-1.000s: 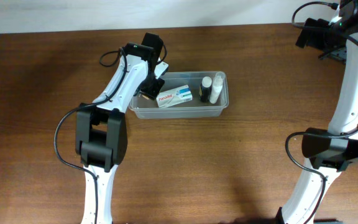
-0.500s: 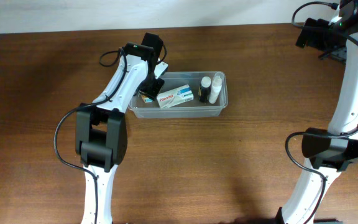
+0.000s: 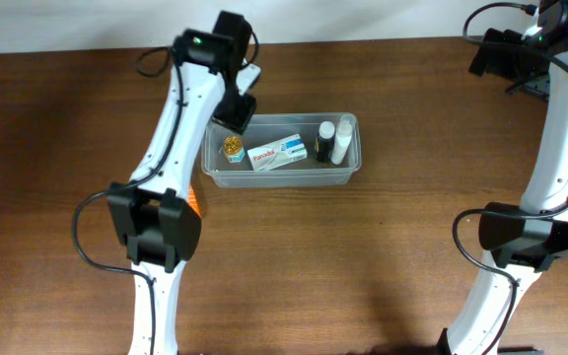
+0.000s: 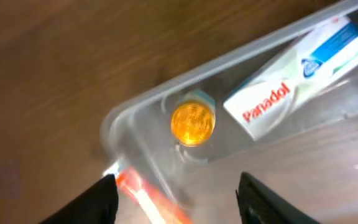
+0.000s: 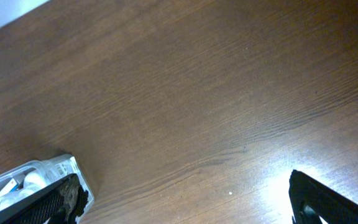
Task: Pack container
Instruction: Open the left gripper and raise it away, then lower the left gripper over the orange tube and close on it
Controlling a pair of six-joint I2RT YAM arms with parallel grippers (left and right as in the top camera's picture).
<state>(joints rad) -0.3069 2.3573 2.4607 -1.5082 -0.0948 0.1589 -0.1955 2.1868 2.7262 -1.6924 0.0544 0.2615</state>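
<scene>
Reads "Panadol" on box (image 3: 277,154) in container (image 3: 284,181), three o'clock of gold lid (image 3: 233,148); jaws wide, empty on left gripper (image 4: 178,196) and right gripper (image 5: 194,199).

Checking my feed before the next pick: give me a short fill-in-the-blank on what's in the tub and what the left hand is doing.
The white box in the container reads ____. In the overhead view, the gold-lidded jar sits at the container's ____ end. Near its right end are ____ bottles. The left hand is open and holds ____.
Missing words: Panadol; left; two; nothing.
</scene>
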